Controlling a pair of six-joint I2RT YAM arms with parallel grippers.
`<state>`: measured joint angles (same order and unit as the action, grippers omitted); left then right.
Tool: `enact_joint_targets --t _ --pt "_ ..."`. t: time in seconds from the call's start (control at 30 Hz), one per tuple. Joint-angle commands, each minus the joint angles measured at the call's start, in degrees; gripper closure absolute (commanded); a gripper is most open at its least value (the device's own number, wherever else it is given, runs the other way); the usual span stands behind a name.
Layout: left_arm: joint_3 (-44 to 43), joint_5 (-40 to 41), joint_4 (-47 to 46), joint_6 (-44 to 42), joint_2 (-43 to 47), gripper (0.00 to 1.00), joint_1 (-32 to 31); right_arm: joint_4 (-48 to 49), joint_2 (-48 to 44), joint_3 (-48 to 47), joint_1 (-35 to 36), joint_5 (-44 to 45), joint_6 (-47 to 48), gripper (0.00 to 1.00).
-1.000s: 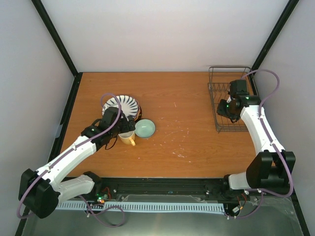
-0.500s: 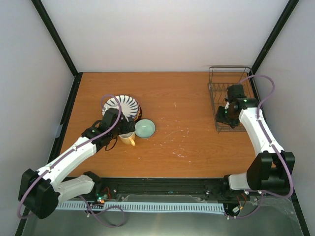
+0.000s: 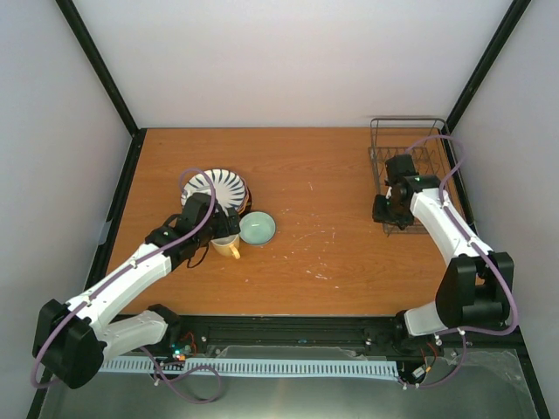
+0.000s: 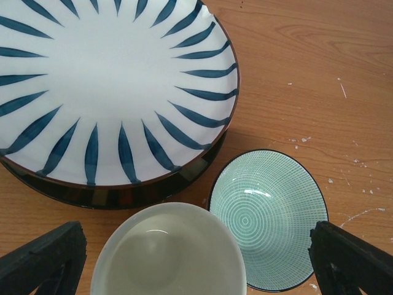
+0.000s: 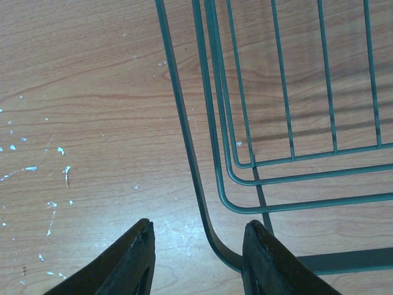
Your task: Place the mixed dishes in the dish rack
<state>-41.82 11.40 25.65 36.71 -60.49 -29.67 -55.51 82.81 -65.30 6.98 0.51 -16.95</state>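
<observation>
The dish rack stands in the far right corner of the wooden bench. Bare board lies between it and the dishes at left. The right end effector is narrowly parted, astride the rack's rounded thin-wire corner without clamping it. The left end effector gapes wide over the yellow mug, holding nothing. Just beside the mug lie the mint-green bowl, finely patterned inside, and the glossy striped plate, stacked on a dark plate.

striped plate atop dark plate | mint bowl beside mug
</observation>
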Motion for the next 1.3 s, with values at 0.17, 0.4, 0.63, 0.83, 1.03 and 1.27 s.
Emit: enact_joint_targets --t 0.17,0.4,0.63,0.83,1.03,1.27 --pt "0.4 0.6 -1.8 -0.9 -0.4 0.00 0.4 -0.9 3.8 0.1 2.4 0.2 0.6 0.64" --pt "0.4 1.1 -1.8 -1.2 -0.8 0.00 0.4 -1.1 6.8 -0.8 5.3 -1.3 0.5 0.69" --pt "0.6 1.6 -1.7 -1.6 -0.9 0.00 0.4 -1.2 8.3 -1.3 6.4 -1.1 0.5 0.83" --pt "0.4 1.6 -1.8 -1.6 -1.1 0.00 0.4 -2.2 8.1 -3.2 6.5 0.4 0.6 0.97" --pt "-0.1 1.8 -1.8 -1.7 -1.6 0.00 0.5 -3.2 8.5 -6.0 6.5 1.6 0.9 0.97" --pt "-0.1 1.7 -1.8 -1.5 -1.9 0.00 0.5 -3.9 7.9 -7.1 6.5 0.5 2.1 0.97"
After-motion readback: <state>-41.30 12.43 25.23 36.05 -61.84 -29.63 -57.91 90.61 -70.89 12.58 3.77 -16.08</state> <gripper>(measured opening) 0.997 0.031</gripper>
